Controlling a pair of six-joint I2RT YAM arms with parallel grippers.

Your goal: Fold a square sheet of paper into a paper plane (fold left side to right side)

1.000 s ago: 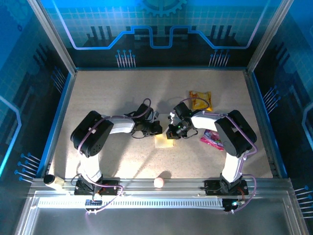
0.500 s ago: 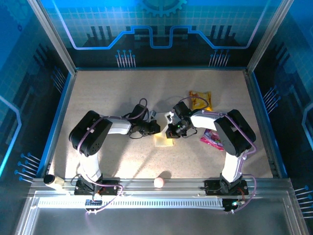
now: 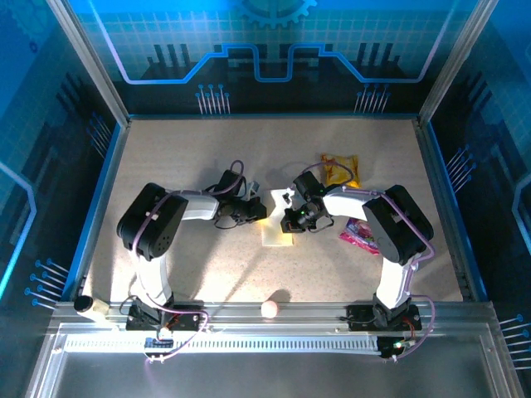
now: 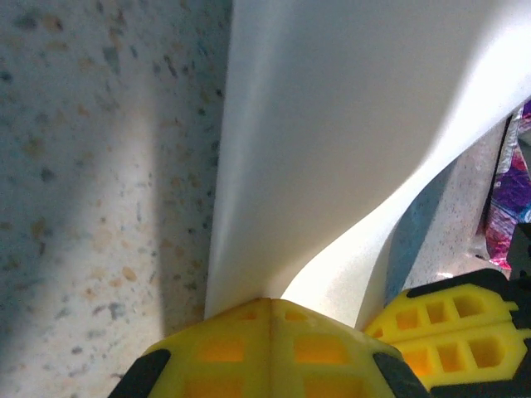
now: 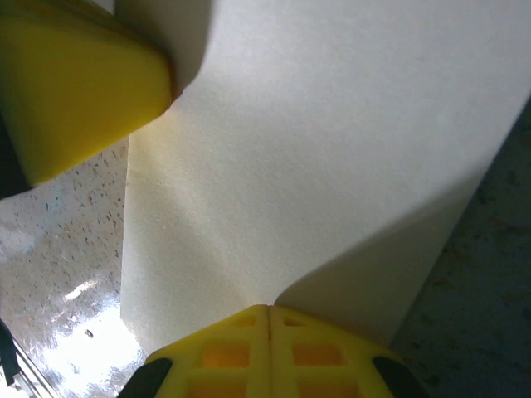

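From above you see both arms bent inward, meeting at the square sheet of paper (image 3: 277, 234) at the table's middle, while the wrist views show you the left gripper (image 4: 270, 308) and the right gripper (image 5: 268, 313) each closed tight on its raised edge.

1. The square sheet of paper (image 4: 332, 124) is plain white, cream in shade.
2. My left gripper (image 4: 270, 305) and right gripper (image 5: 268, 311) are yellow, edged black.
3. The table (image 3: 191, 157) is beige with dark speckles.
4. From the paper, the pink wrapper (image 3: 358, 235) lies at 3 o'clock and the yellow snack packet (image 3: 341, 170) at 2 o'clock.
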